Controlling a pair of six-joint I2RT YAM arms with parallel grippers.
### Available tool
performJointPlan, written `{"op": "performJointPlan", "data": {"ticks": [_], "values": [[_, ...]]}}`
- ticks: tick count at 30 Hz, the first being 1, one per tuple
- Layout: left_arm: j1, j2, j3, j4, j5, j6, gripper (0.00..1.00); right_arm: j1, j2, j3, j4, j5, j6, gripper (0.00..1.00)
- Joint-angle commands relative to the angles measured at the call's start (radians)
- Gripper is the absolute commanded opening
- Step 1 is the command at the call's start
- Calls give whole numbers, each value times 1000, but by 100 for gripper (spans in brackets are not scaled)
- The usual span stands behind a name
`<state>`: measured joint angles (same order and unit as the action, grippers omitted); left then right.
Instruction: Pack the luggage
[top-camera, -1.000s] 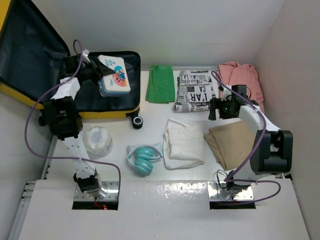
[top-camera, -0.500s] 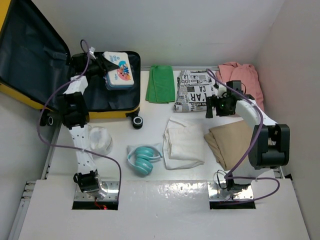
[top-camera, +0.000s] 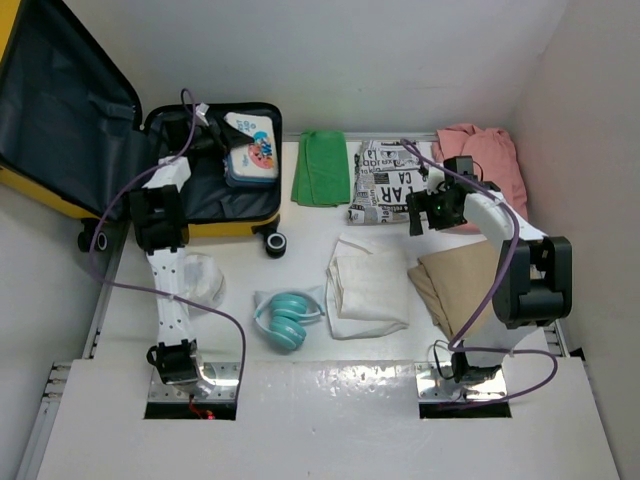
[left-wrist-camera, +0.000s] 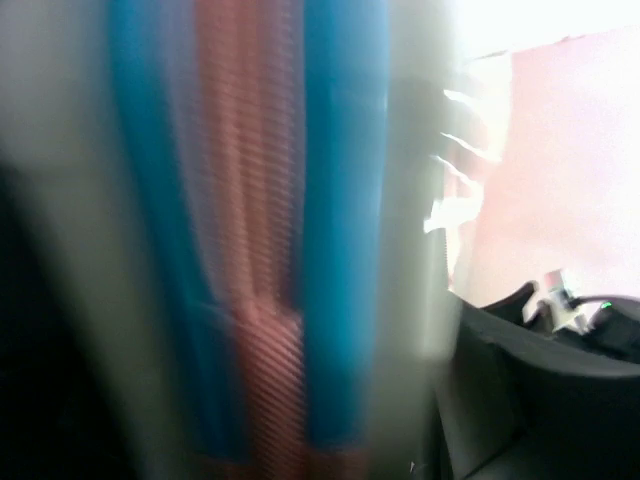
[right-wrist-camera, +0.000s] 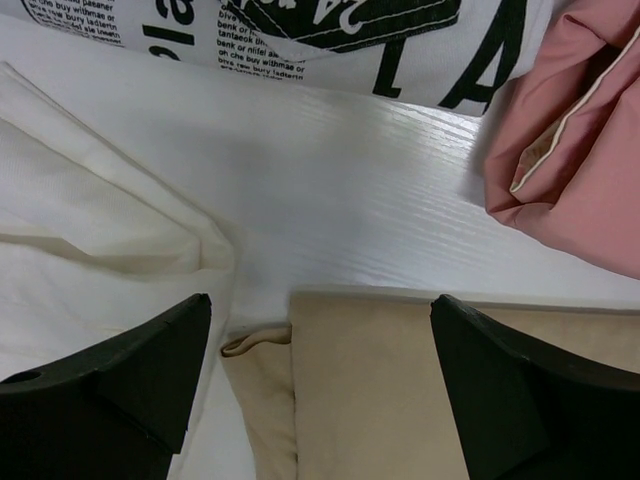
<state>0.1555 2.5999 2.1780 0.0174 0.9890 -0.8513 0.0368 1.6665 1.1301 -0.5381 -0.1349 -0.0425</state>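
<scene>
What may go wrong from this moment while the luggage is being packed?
The tin box, beside the open left gripper, is close to the right wall of the luggage and might catch on it. The open right gripper hovers where the beige cloth and white cloth meet, so it may pinch both.

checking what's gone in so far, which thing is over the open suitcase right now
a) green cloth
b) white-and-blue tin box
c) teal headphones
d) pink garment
b, the white-and-blue tin box is over the dark lining of the open luggage, beside the open left gripper, while the other three lie out on the table
</scene>
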Motion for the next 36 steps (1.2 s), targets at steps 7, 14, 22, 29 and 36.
{"op": "performJointPlan", "data": {"ticks": [7,14,22,29,36], "values": [[9,-107,150,-235,-251,257,100,28,-1,34,-6,-14,-4,90],[-45,-262,96,-412,-737,672,100,31,-5,34,-2,-29,-2,91],[-38,-405,-49,-424,-892,796,100,38,-16,28,-3,-37,0,91],[94,-707,-349,-656,-354,1079,100,37,-59,2,-16,-46,-14,91],[228,-925,-527,-1271,-262,1823,100,12,-97,-70,-19,-69,-20,91]]}}
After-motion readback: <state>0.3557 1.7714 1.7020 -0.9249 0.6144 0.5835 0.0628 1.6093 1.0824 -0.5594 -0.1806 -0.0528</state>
